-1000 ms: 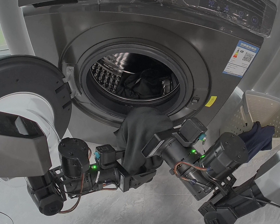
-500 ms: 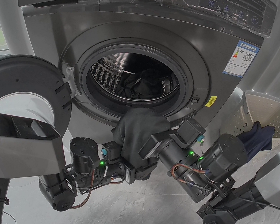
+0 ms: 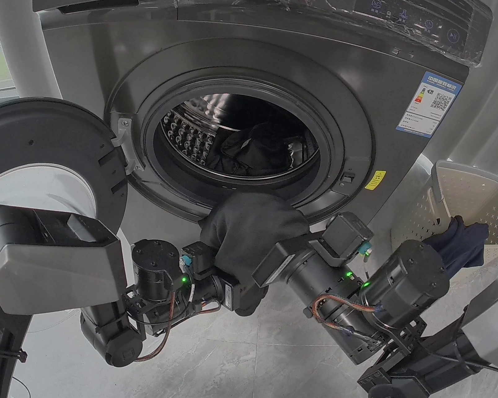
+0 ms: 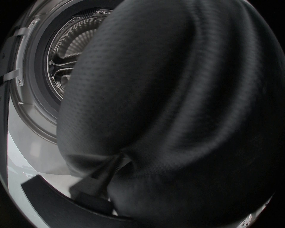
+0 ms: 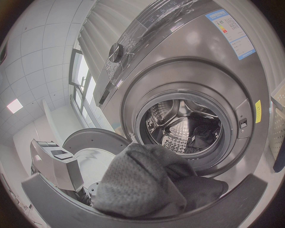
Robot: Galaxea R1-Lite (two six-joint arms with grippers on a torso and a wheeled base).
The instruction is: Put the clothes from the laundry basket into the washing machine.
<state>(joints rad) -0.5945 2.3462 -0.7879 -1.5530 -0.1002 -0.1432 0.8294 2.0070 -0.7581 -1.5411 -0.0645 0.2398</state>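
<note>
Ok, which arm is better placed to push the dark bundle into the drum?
Probably right. The right arm aims at the open drum, the dark bundle heaped on its tip just below the rim. The left arm lies lower, under the bundle, pointing sideways.

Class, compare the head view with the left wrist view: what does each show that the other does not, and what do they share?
The head view adds the laundry basket with a navy garment over its rim, dark clothes inside the drum, and the control panel. The left wrist view adds the fabric's dotted weave close up. Both share the black garment in front of the drum's opening.
</note>
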